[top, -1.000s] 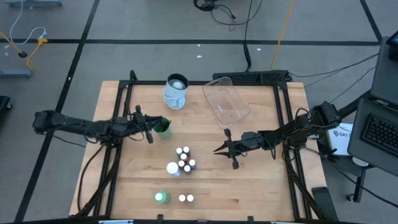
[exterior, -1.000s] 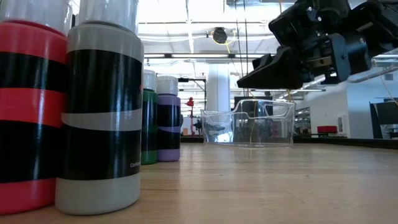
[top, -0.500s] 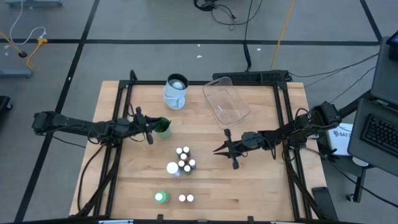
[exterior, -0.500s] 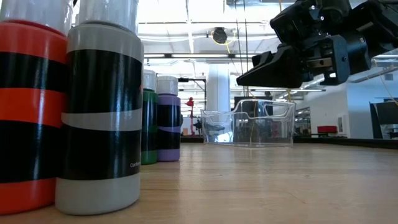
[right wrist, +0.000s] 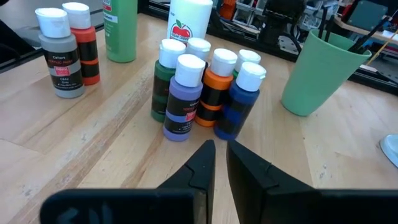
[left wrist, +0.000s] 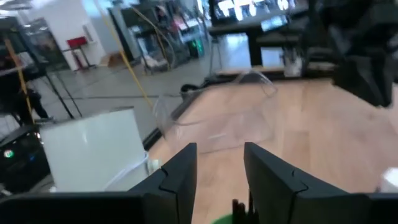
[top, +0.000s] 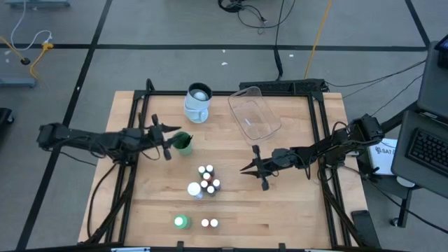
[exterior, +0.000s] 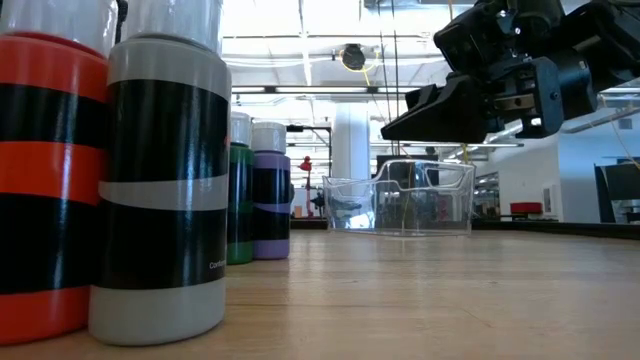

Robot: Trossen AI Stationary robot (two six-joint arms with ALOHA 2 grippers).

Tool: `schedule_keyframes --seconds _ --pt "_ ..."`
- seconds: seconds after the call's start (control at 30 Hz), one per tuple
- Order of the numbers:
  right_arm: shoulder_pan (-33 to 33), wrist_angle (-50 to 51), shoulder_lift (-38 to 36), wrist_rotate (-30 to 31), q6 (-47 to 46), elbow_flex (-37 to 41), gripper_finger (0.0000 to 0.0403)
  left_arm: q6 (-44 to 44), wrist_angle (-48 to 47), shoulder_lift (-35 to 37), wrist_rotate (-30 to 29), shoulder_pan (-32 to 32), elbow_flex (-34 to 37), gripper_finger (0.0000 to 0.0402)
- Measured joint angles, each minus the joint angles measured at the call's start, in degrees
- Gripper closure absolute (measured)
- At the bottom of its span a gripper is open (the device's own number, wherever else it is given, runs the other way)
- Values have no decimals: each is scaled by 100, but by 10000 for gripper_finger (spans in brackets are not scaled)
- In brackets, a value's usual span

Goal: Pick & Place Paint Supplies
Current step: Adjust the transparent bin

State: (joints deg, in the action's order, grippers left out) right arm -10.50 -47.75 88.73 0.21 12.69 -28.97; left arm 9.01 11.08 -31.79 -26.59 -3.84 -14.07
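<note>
High view: left end effector [top: 168,133], jaws parted and empty, sits beside the green cup [top: 183,143]; right end effector [top: 246,168], nearly shut and empty, points at the bottles [top: 207,179] mid-counter, the nearer arm.
Right wrist view: the bottles [right wrist: 205,87] stand upright, straight ahead of its fingers [right wrist: 200,163].
</note>
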Motion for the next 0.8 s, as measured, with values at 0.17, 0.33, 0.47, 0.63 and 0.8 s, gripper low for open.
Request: schedule_keyframes --seconds 0.17,0.33,0.47,0.63,0.8 --pt "0 91 2 -24 -1 8 371 162 -1583 403 -358 -220 -1033 304" --pt "0 88 2 -35 -112 91 371 769 -1801 1673 880 -146 -923 391" --pt "0 18 2 -31 -103 100 371 1083 -1654 2285 1886 74 -164 398" --pt "4 -337 2 -28 -11 100 371 761 -1505 2751 1679 551 316 400" --pt "21 -429 2 -21 278 100 371 423 -1667 3162 2339 796 754 401"
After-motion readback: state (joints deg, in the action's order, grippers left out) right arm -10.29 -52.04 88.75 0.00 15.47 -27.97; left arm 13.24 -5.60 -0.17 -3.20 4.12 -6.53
